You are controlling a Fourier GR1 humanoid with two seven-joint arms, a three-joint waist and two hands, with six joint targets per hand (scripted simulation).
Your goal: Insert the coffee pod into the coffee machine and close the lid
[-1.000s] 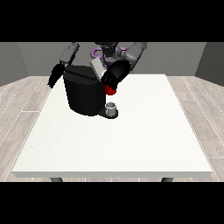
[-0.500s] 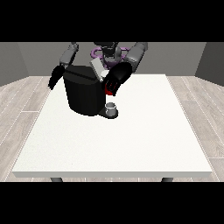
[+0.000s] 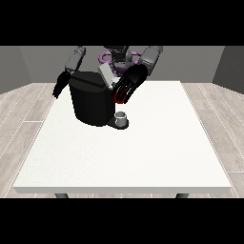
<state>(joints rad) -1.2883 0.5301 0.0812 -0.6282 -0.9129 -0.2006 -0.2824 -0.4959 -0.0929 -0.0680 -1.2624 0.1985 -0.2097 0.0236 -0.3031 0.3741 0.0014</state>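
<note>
Front view, setting: a black coffee machine point(image 3: 93, 102) stands on the white bench point(image 3: 143, 152) near the robot's edge, a small grey cup point(image 3: 121, 117) on its drip base.
Front view, lid: a pale flap point(image 3: 106, 75) tilts up at the machine's top, apparently the lid, not yet closed.
Front view, pod: a sliver of red point(image 3: 117, 98) shows behind the fingers of the hand at the view's right point(image 3: 129, 85), presumably the machine's pod holder; the coffee pod is the pale cylinder above it.
Front view, that hand: fingers straightened out, letting go of the pod, hanging just beside the machine's upper corner, above the cup.
Front view, other hand: the hand at the view's left point(image 3: 60, 85) hangs beyond the machine's far side; whether its fingers are curled or relaxed cannot be told.
Key relation: the machine's opening, at the red holder, lies right behind the fingers of the hand releasing the pod; this hand is plainly the nearer one.
Hard to make out: the pod's long axis, the opening itself, and whether the hand touches the machine.
</note>
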